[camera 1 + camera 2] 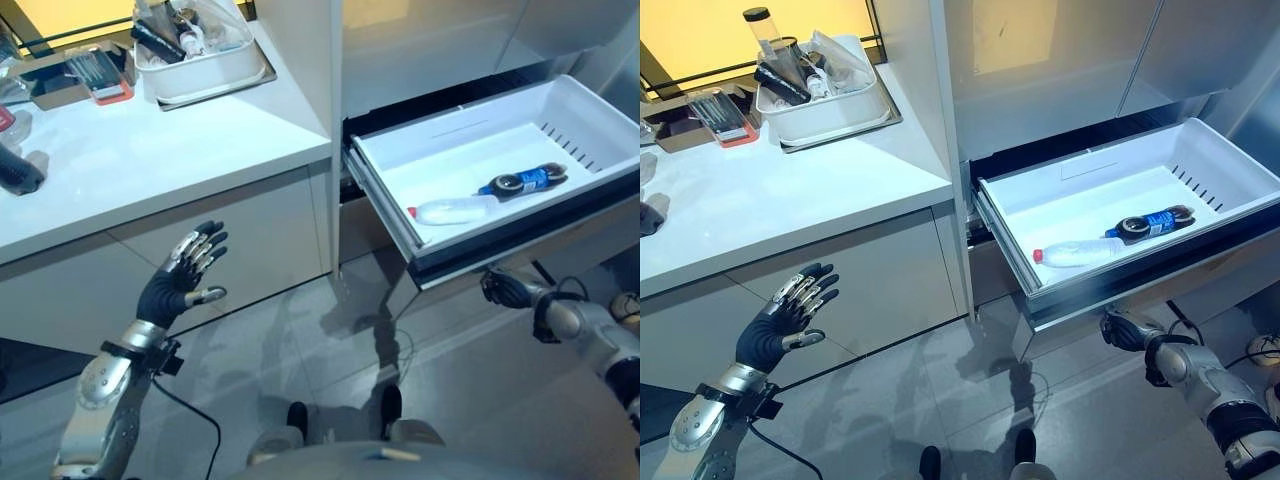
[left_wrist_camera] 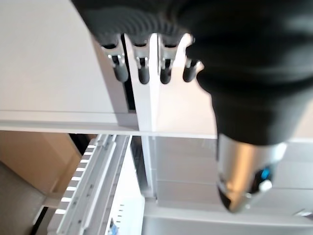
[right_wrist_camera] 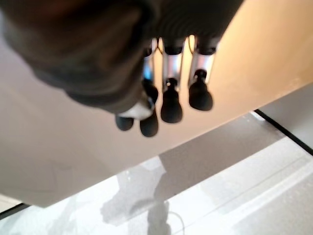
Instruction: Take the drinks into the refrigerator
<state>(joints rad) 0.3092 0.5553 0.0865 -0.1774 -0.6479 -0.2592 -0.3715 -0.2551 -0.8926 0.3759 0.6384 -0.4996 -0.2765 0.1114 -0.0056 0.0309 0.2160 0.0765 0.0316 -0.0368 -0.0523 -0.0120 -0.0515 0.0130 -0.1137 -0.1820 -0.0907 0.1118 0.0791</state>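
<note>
White drawer (image 1: 1240, 160) holds two bottles | left hand (image 1: 185, 275) splayed, empty | right hand (image 1: 1125, 330) beneath drawer, grip unclear

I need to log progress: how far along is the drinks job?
Mostly done, it seems: a clear bottle and a dark bottle lie in the open refrigerator drawer. Neither hand holds anything; the left hand hovers open, and the right hand sits under the drawer front. Closing the drawer looks left.

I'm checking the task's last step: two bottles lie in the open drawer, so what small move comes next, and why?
Probably push the drawer shut with the right hand: the clear bottle and dark bottle already lie inside, and that hand sits just under its front. The left hand is open, empty.
</note>
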